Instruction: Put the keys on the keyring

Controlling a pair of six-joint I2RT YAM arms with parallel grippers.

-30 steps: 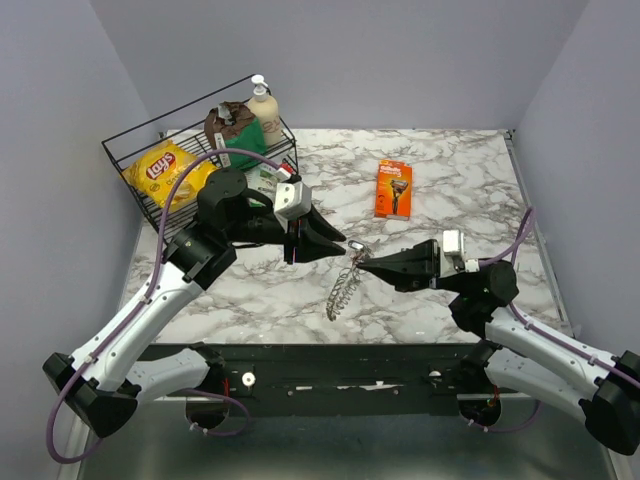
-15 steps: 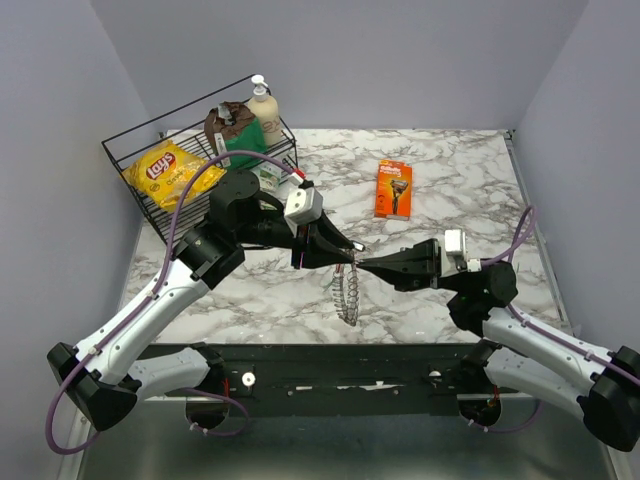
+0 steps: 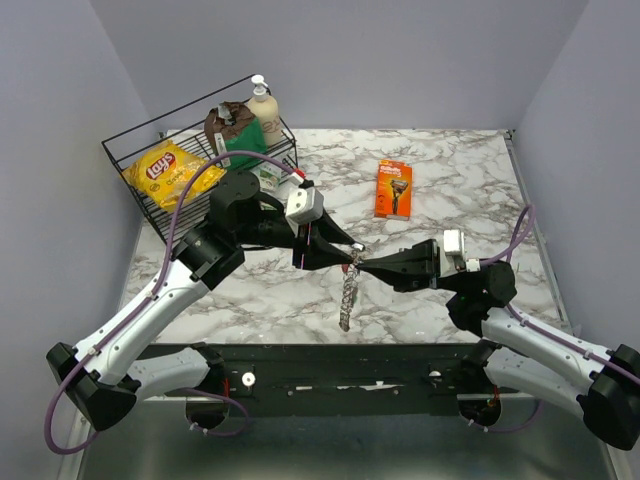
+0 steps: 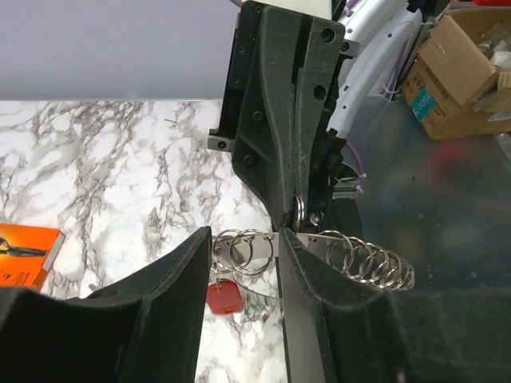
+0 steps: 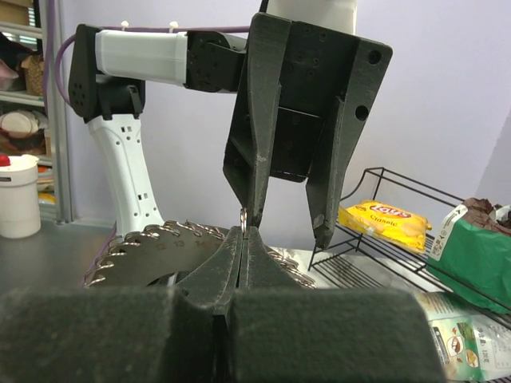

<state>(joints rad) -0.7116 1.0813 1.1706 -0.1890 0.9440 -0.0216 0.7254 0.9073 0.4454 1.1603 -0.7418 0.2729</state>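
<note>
The keyring (image 3: 346, 297) hung over the near middle of the table (image 3: 450, 160), pinched in your right gripper's (image 5: 242, 234) pressed-together jaws, a red key (image 4: 224, 297) dangling from it. Your left gripper (image 4: 243, 243) straddled it, jaws spread. A razor pack (image 3: 393, 188) lay beyond and a wire basket (image 3: 130, 150) stood far left.

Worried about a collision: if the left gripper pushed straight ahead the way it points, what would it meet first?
The keyring, sitting between the left gripper's open fingers, then probably the right gripper pinching it; depth is unclear.
</note>
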